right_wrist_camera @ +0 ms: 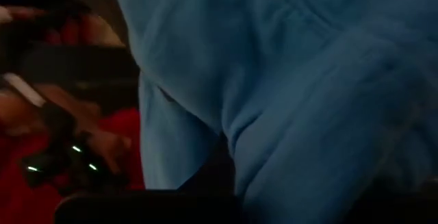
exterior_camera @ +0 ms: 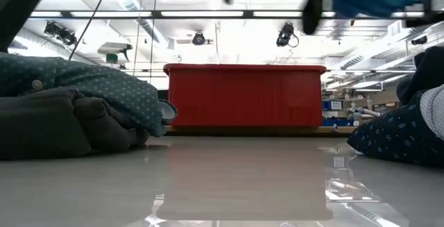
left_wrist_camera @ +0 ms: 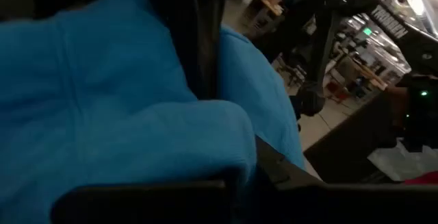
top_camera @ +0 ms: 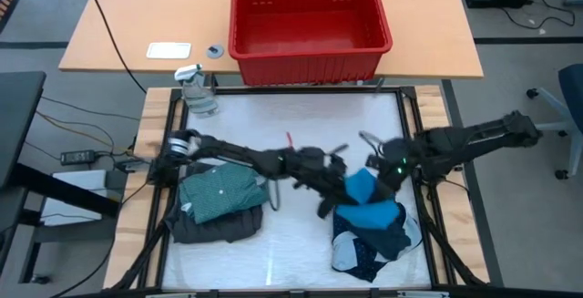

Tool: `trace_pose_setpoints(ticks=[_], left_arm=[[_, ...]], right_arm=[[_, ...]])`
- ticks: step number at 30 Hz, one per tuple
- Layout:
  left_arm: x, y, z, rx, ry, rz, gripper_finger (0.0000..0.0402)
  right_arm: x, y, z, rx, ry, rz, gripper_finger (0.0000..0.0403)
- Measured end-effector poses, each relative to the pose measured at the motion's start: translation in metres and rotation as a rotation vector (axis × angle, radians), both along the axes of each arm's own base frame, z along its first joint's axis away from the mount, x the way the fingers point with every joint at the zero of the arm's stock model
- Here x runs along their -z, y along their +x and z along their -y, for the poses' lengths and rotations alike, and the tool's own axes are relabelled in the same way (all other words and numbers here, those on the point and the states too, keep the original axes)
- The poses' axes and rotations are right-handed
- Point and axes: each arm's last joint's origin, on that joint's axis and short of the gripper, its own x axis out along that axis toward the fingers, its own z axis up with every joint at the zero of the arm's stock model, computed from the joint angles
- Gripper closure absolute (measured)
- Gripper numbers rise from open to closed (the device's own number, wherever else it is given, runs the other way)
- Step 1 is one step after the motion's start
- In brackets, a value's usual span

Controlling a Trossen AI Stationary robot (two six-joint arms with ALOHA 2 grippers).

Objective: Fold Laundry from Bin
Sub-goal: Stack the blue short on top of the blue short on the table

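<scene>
The bright blue piece (top_camera: 363, 187) hangs pinched between left gripper (top_camera: 339, 189) and right gripper (top_camera: 381, 181).

My white work surface (top_camera: 301, 152) sits in a black frame, butted against a light wooden table (top_camera: 137, 25). Grey floor (top_camera: 519, 243) surrounds both, with black cables (top_camera: 64, 116) trailing across it. Long ceiling lights (exterior_camera: 208, 13) glow overhead, and cluttered shelves (exterior_camera: 347, 105) line the far room.
</scene>
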Motion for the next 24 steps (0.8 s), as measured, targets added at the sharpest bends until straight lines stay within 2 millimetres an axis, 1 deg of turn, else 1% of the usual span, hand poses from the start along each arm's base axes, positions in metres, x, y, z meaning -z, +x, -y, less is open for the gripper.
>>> trace_pose_setpoints(ticks=[3, 7, 10, 13, 15, 16, 18, 20, 22, 24], left_arm=[[0.015, 0.030, 0.017, 0.028, -0.009, 0.007, 0.0385], [0.040, 0.058, 0.041, 0.092, -0.060, -0.022, 0.0384], [0.059, 0.066, 0.054, 0.121, -0.077, -0.113, 0.0381], [0.071, 0.064, 0.058, 0.104, -0.068, -0.217, 0.0379], [0.079, 0.062, 0.057, 0.061, -0.023, -0.290, 0.0378], [0.083, 0.061, 0.057, 0.042, 0.006, -0.320, 0.0378], [0.089, 0.058, 0.056, 0.015, 0.043, -0.369, 0.0377], [0.092, 0.056, 0.056, 0.004, 0.059, -0.407, 0.0370], [0.094, 0.055, 0.055, 0.005, 0.064, -0.431, 0.0354], [0.093, 0.055, 0.053, 0.015, 0.056, -0.437, 0.0330]], right_arm=[[0.009, -0.010, -0.020, -0.076, -0.025, -0.086, 0.0380], [0.025, -0.018, -0.043, -0.098, -0.047, -0.171, 0.0380], [0.045, -0.023, -0.060, -0.070, -0.069, -0.194, 0.0380], [0.076, -0.028, -0.073, 0.006, -0.091, -0.195, 0.0380], [0.099, -0.032, -0.077, 0.078, -0.115, -0.190, 0.0379], [0.110, -0.034, -0.078, 0.115, -0.121, -0.191, 0.0373], [0.127, -0.038, -0.078, 0.167, -0.126, -0.186, 0.0344], [0.137, -0.040, -0.078, 0.183, -0.124, -0.185, 0.0306], [0.138, -0.042, -0.077, 0.176, -0.115, -0.195, 0.0269], [0.133, -0.043, -0.078, 0.139, -0.098, -0.209, 0.0238]])
